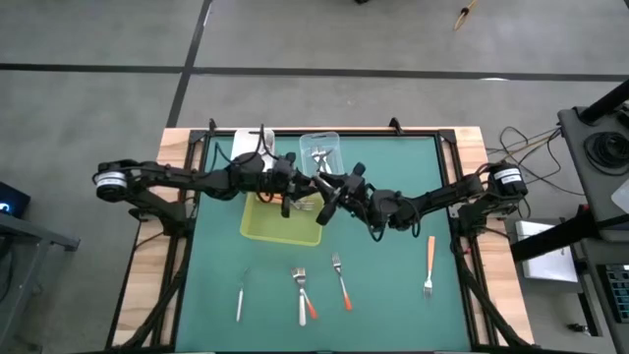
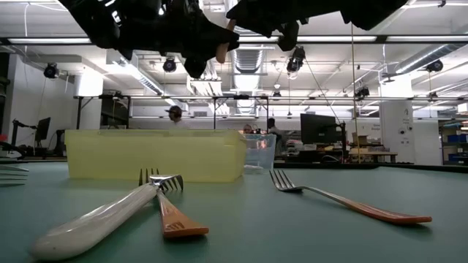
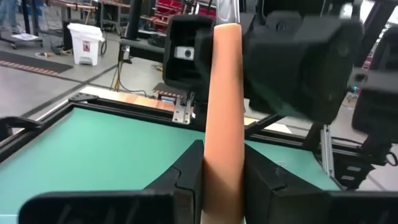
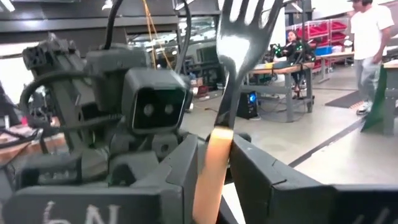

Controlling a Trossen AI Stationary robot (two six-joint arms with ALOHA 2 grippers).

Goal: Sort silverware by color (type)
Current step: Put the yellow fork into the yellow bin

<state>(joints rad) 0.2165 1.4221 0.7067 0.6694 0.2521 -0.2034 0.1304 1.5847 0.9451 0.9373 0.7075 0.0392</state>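
An orange-handled fork (image 3: 224, 93) stands about upright in the air above the yellow-green tray (image 1: 280, 228), silver head (image 4: 239, 37) up. My left gripper (image 3: 222, 180) reaches in from the table's left and my right gripper (image 4: 214, 165) from the right. They meet face to face at the fork, and both are shut on its handle. In the low view the handle's free end (image 2: 221, 50) pokes out below the dark grippers. More silverware lies on the green mat: a white-handled piece (image 1: 240, 295), a white and an orange fork crossed (image 1: 304, 297), and two orange-handled forks (image 1: 342, 280) (image 1: 429, 265). My left gripper pinches the orange handle (image 3: 221, 149) between its two fingers. The fingers lie about level, come from the table's left and cross the handle. The fork stands upright, clear of tray and table. My right gripper has the handle's upper end (image 4: 217, 146), just below the silver neck, between its two fingers. The fingers come from the table's right, tipped slightly up, and cross the handle. The head rises above the fingertips.
A clear tub (image 1: 320, 149) holding silver forks and a white tub (image 1: 251, 144) stand behind the tray at the far edge. The low view shows the tray's wall (image 2: 153, 155) close behind the crossed forks. People move in the room beyond the table.
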